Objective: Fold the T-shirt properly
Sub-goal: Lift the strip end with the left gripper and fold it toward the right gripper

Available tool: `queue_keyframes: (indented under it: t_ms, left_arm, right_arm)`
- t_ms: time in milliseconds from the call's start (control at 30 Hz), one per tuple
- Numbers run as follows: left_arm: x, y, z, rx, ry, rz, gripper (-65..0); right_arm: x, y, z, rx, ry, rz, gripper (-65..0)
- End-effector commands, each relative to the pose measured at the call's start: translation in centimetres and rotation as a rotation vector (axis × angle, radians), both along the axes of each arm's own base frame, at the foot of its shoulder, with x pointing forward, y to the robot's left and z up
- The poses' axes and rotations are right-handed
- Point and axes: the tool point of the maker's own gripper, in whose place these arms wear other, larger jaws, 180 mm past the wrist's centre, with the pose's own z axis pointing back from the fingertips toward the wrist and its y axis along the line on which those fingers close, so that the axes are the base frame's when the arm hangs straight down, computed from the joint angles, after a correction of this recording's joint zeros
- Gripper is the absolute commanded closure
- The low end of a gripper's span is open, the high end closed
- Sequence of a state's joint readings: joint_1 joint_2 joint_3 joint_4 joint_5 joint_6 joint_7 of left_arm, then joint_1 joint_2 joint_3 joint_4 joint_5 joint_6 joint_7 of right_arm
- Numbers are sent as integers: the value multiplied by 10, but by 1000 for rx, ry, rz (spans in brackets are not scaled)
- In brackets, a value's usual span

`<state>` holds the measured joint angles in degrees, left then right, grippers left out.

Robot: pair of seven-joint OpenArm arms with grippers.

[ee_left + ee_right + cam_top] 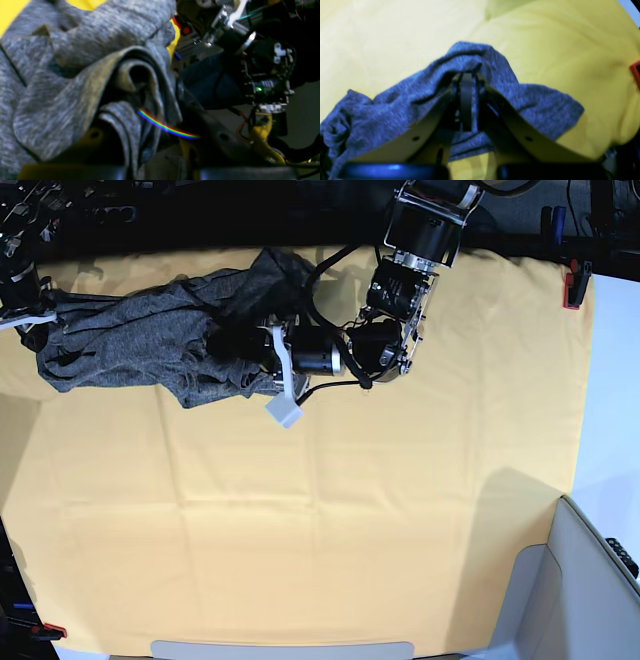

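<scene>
T-shirt bunched at the far edge of the counter, pinched at both ends.

We see the counter (330, 530) covered by a yellow-orange cloth (400, 480), most of it bare and well apart from the work. The T-shirt (140, 335) lies crumpled along the far left edge, not yet spread flat; we judge that spreading must precede any fold. The left gripper (140, 110) has its fingers clenched on a rolled fold at the shirt's inner end, probably to anchor that end. The right gripper (467, 82) has its fingers (466, 100) clenched on a ridge of fabric draped over them, lifting it off the cloth; we take both grips as preparation for drawing the shirt out between the arms.
</scene>
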<state>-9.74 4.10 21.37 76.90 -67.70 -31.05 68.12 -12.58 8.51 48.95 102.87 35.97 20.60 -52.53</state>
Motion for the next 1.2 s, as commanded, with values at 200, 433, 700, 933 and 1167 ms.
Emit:
queue_keyframes:
  t_ms: [200, 433, 700, 933, 1167]
  left_arm:
    - [15, -6, 24, -79, -42, 49, -4]
    - [19, -6, 26, -94, -46, 69, -3]
    - [19, -12, 31, -122, -41, 82, -4]
    - [18, -13, 31, -124, -39, 82, -93]
    - [16, -27, 43, -167, -38, 76, -314]
  right_arm:
    - [3, -4, 12, -28, -35, 11, -35]
    - [1, 1, 7, -8, -33, 3, -35]
    - [0, 4, 4, 4, -33, 0, -35]
    - [0, 4, 4, 5, -33, 0, -35]
    - [0, 5, 3, 7, -33, 1, -35]
